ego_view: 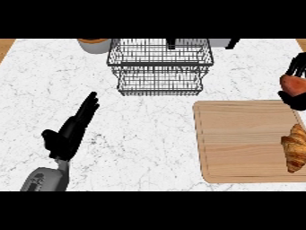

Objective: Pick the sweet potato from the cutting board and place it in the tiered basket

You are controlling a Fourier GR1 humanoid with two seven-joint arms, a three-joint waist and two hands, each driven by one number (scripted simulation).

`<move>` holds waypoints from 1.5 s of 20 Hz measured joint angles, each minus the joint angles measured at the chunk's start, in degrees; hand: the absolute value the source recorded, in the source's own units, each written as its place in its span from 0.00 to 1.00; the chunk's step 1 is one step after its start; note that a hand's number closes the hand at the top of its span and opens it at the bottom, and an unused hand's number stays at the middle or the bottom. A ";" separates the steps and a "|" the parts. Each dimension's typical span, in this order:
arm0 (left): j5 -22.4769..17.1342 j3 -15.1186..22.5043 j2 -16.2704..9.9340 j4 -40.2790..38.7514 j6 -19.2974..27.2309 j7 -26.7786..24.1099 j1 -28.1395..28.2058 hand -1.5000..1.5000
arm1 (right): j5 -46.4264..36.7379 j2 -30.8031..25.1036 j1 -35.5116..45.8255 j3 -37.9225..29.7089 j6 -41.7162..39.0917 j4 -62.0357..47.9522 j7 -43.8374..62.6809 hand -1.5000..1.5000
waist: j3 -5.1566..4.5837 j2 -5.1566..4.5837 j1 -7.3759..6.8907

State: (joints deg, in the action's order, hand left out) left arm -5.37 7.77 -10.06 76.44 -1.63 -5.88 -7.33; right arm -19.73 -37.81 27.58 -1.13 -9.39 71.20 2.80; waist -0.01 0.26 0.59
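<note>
My right hand [305,99] is at the right edge, above the far right corner of the wooden cutting board [244,139]. Its fingers and thumb curl round the orange-brown sweet potato [297,84], which is lifted off the board. The wire tiered basket [159,66] stands at the back of the counter, left of that hand. My left hand [72,130] rests open at the lower left, fingers straight and pointing away from me.
A croissant [296,148] lies on the right side of the cutting board. A brown-rimmed round container [94,44] sits behind the basket's left side. Wood surfaces border the white marble counter [49,81] at the far left and right.
</note>
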 measured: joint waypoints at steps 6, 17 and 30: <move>-0.10 -0.39 -0.55 1.66 -1.21 0.32 1.37 0.50 | 4.98 0.30 5.39 -2.69 -4.83 10.31 8.97 1.00 | -0.03 0.02 -0.45; 1.28 0.12 0.69 2.06 -1.67 0.78 0.99 0.50 | 4.31 10.25 28.78 1.14 -5.40 4.85 28.39 1.00 | -0.06 -0.31 -1.67; 2.48 -0.01 1.91 0.98 -1.89 0.54 -0.04 0.50 | -2.72 23.44 49.03 3.63 1.14 -24.15 25.53 1.00 | -0.06 -0.76 -2.62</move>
State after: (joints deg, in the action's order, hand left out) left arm -2.89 7.76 -8.15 77.42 -3.53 -5.34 -7.37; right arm -22.46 -14.37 76.61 2.51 -8.25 47.06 28.34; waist -0.07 -0.51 -2.04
